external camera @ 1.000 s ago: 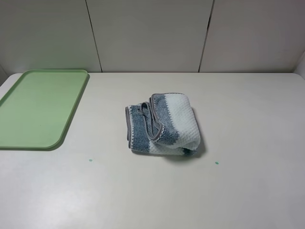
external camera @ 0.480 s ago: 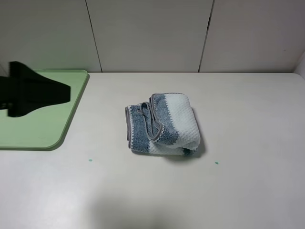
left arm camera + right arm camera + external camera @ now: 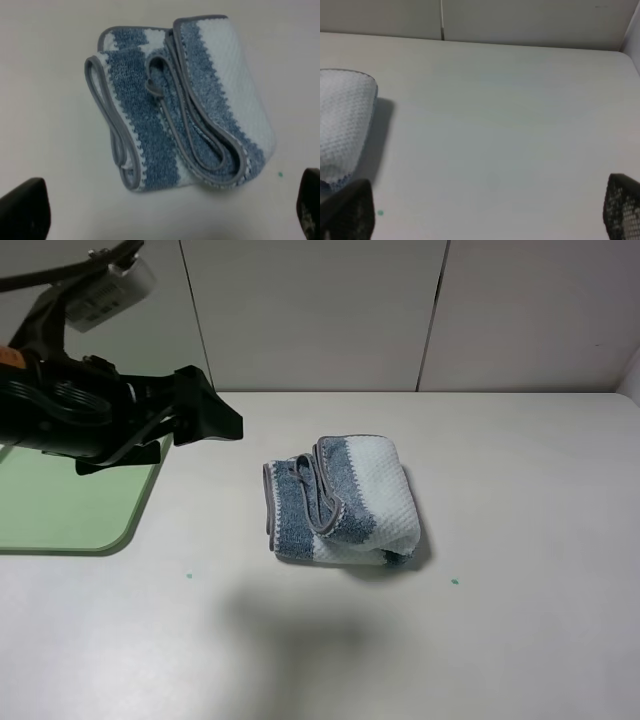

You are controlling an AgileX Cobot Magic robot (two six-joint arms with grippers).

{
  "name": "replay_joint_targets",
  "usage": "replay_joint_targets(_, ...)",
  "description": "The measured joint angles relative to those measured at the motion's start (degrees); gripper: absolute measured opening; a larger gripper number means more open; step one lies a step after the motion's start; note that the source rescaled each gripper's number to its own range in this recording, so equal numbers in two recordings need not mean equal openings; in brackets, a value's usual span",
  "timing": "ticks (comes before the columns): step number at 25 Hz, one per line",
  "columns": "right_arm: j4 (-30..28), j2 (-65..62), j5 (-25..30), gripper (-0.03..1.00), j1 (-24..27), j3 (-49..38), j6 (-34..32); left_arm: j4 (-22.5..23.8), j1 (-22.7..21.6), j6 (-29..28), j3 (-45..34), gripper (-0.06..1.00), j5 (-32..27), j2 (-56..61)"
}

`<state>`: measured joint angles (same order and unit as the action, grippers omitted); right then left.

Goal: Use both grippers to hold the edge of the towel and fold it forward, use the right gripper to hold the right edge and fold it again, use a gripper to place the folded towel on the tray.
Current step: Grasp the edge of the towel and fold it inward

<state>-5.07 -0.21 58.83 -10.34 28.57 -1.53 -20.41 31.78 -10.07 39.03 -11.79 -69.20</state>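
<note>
Find towel (image 3: pixel 340 502) mid-table, already folded into a thick blue/white bundle, well right of tray (image 3: pixel 70 510), touching neither gripper. Expect light, soft, limp terry w/ plenty of friction: little slip risk, but apt to slide apart and flop open if lifted by one ply. Note loose grey-trimmed hems (image 3: pixel 300 490) on left side and top, rounded fold on right. Prob. best to pinch deep across the whole stack, at the fold or a thick corner, w/ all layers between the jaws; avoid grabbing a lone hem. Press lightly into table (image 3: pixel 520 490) to get under the bottom ply. See L gripper (image 3: pixel 212 422) up over tray's far right corner, left of towel, jaws spread wide, holding nothing. See R gripper (image 3: pixel 485 207) in own wrist view only: jaws fully apart, empty, over table right of towel. Judge folding done and transfer to tray not yet done. Favour L gripper for the carry, being on the tray side.
</note>
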Motion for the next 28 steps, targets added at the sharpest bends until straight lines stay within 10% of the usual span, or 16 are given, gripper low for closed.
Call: replay_joint_targets(28, 0.00, 0.00, 0.00, 1.00, 0.00, 0.00, 0.00, -4.94, 2.78, 7.94, 11.36, 0.99, 1.36, -22.39)
